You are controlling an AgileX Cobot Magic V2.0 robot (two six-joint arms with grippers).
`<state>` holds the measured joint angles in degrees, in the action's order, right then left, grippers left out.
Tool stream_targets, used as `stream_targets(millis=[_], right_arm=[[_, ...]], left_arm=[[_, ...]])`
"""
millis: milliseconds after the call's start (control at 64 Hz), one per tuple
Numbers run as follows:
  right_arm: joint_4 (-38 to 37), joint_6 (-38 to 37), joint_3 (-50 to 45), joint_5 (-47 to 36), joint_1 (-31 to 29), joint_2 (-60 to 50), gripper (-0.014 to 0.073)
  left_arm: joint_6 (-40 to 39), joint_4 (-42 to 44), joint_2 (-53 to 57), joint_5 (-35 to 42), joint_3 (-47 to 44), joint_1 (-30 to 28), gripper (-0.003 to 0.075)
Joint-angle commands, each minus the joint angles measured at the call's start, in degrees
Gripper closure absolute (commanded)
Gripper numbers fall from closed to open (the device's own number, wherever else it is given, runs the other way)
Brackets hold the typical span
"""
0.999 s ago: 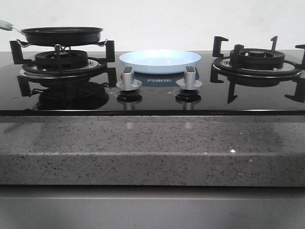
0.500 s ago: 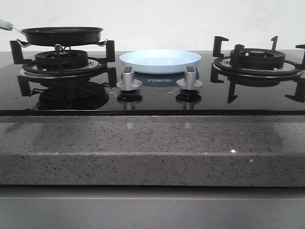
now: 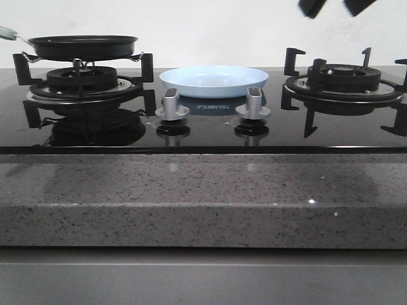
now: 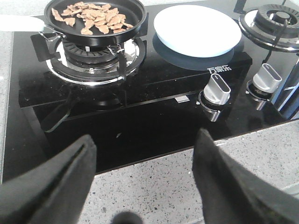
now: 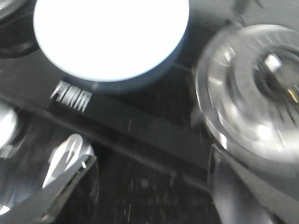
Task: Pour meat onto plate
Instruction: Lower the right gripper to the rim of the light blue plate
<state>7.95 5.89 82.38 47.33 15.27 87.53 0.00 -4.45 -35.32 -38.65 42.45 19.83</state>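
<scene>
Fingers apart and holding nothing, the right gripper [image 3: 337,6] has newly entered above the right burner [image 3: 343,79]; the left gripper [image 4: 145,163], also spread, hovers empty. Meat [image 4: 93,16] lies in the frying pan [image 4: 135,21] beside the bare pale-blue plate [image 3: 213,82].

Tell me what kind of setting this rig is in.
Most likely a kitchen, or a mock-up of one: a two-burner gas hob with control knobs set in a speckled stone counter, a frying pan of meat on one burner, plate beside.
</scene>
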Motion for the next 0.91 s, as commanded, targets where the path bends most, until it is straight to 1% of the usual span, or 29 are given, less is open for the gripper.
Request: stream_targets(millis=[0, 203, 297, 562, 656, 765, 890], right_arm=[[0.42, 0.72, 6.96, -0.22, -0.04, 2.80, 0.0077], [0.48, 0.72, 19.68, 5.38, -1.11, 13.59, 0.0077], [1.93, 0.72, 25.34, 8.74, -1.79, 18.04, 0.0077], [3.88, 0.26, 40.12, 14.23, -2.80, 29.62, 0.0077], [4.22, 0.12, 42.75, 14.44, -2.80, 32.13, 0.0084], [4.60, 0.12, 44.14, 14.20, -2.80, 33.95, 0.0144], [4.65, 0.12, 44.39, 13.30, -2.80, 35.19, 0.0182]], left_arm=[[0.00, -0.64, -0.40, 4.55, 1.45, 0.52, 0.0282], [0.00, -0.64, -0.40, 4.55, 1.45, 0.52, 0.0282], [0.00, -0.64, -0.40, 4.55, 1.45, 0.52, 0.0282], [0.00, -0.64, -0.40, 4.55, 1.45, 0.52, 0.0282], [0.00, -0.64, -0.40, 4.55, 1.45, 0.52, 0.0282], [0.00, -0.64, -0.40, 4.33, 1.45, 0.52, 0.0282], [0.00, -0.68, -0.40, 4.20, 1.45, 0.52, 0.0282]])
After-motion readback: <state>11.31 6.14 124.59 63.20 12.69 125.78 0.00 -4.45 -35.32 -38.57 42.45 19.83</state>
